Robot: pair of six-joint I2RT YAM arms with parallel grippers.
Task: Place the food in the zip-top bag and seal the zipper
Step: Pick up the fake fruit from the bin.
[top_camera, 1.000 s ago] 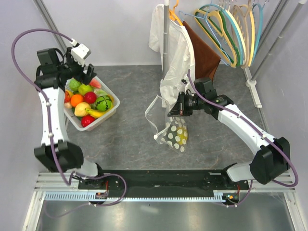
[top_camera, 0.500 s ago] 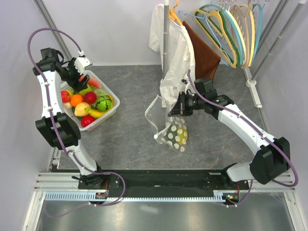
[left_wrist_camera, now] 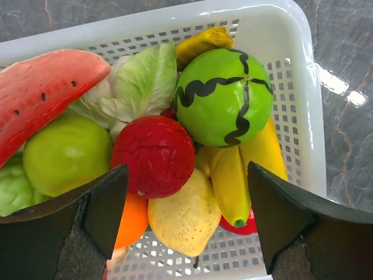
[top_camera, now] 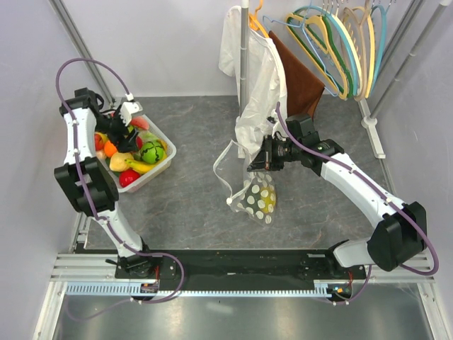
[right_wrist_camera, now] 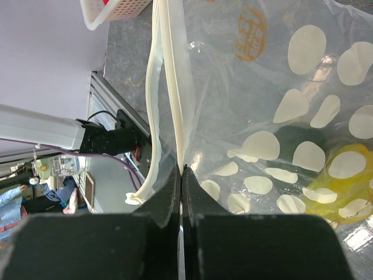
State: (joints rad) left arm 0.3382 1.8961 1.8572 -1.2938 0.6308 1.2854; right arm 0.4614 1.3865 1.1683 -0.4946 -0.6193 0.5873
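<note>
Right jaws tight on clear, floppy, white-dotted zip-top bag (top_camera: pixel 259 197).

A white coat (top_camera: pixel 258 78) hangs from an upright metal pole (top_camera: pixel 244 42) at the back of a grey marbled tabletop (top_camera: pixel 191 198). Just right of the coat hangs a brown cloth (top_camera: pixel 301 74), and further right a row of coloured hangers (top_camera: pixel 340 42). Behind the coat is a pale lilac wall (top_camera: pixel 170 42). Far left of the coat, a slanted metal bar (top_camera: pixel 74 32) crosses the wall. Well in front of the coat, an aluminium rail (top_camera: pixel 233 270) edges the table.
</note>
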